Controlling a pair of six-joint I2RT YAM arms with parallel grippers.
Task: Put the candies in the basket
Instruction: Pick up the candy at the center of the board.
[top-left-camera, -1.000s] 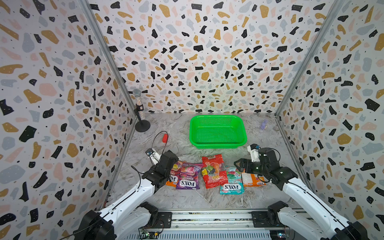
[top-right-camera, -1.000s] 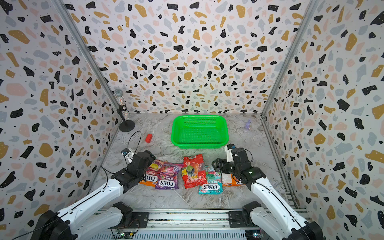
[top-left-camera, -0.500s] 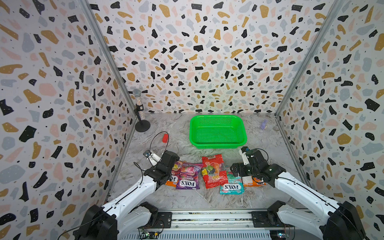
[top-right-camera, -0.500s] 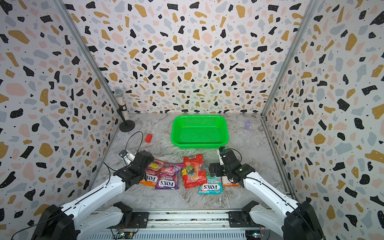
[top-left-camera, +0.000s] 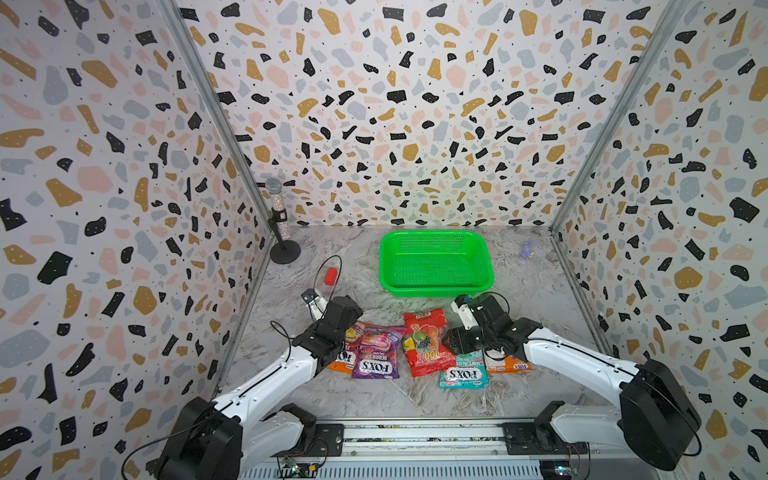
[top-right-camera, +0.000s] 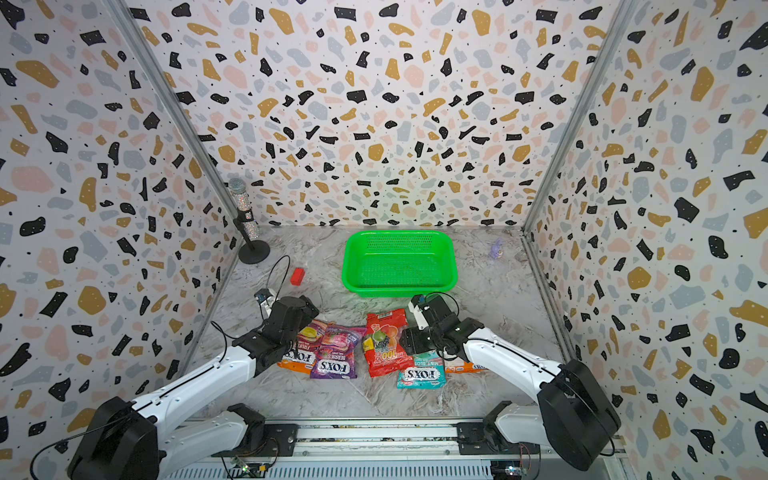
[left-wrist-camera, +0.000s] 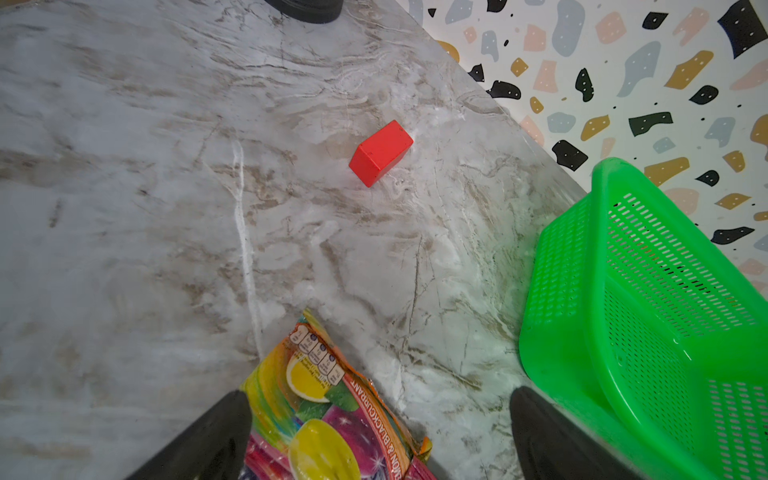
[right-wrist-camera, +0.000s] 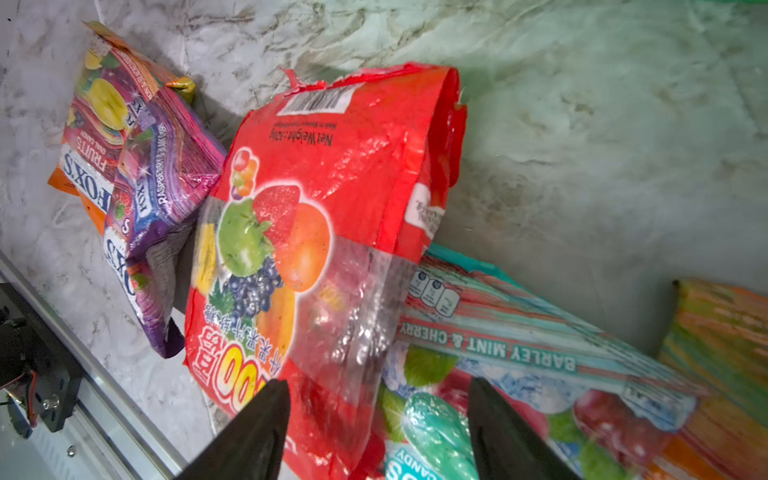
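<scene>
Findings, left to right. The left gripper (left-wrist-camera: 378, 411) stands with jaws wide apart and nothing held; the sealed top end of the left orange bag (top-left-camera: 343, 358) lies on the tabletop (top-left-camera: 374, 401) between its fingers, and contact with the film cannot be confirmed. The purple bag (top-left-camera: 376, 353) overlaps that orange bag. Next comes the red bag (top-left-camera: 424, 340), the largest, whose lower corner lies over the teal bag (top-left-camera: 463, 374). The right orange bag (top-left-camera: 509, 365) is half hidden beneath the right arm. All five candies lie in a row near the front edge, well short of the basket (top-left-camera: 436, 290), which sits empty toward the back, right of centre. Handling assessment: the bags appear light, limp and glossy, so the film is likely to slip and sag. A pinch on a crimped end seam or a raised corner looks sounder than a hold on the flat face. The right gripper (right-wrist-camera: 378, 399) is parted to a moderate gap and straddles the place where the red bag overlaps the teal one. Neither bag appears clamped. Whether its fingertips (right-wrist-camera: 270, 409) press the film cannot be told.
</scene>
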